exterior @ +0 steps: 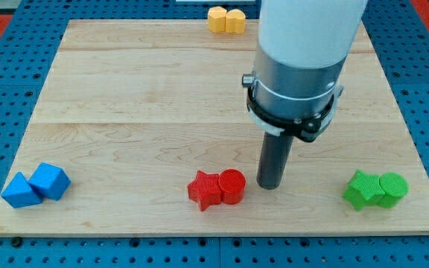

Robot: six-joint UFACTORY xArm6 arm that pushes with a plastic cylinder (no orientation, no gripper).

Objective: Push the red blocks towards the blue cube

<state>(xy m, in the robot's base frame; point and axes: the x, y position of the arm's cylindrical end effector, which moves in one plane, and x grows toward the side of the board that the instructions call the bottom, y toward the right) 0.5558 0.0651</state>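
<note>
Red blocks are found near the view's bottom edge, slightly left of centre: a red star-shaped block (205, 189) and a red cylinder (232, 185) are set touching side by side, the star on the view's left; my tip (271, 185) is seen resting on the wooden board (147, 112) just beside the cylinder on the view's right, though whether the two actually touch cannot be told from this angle; no jaws are carried by the tool, a plain dark rod being all that is shown, and nothing is held by it. At the bottom left corner a blue cube (51, 181) is placed against a second blue block (20, 191), apparently wedge-shaped, both well apart from the red pair. Near the bottom right corner a green star-like block (363, 189) and a green cylinder (393, 187) are seen touching. At the view's top edge, two yellow blocks (226, 20) are set together; their shapes are not clearly made out.
</note>
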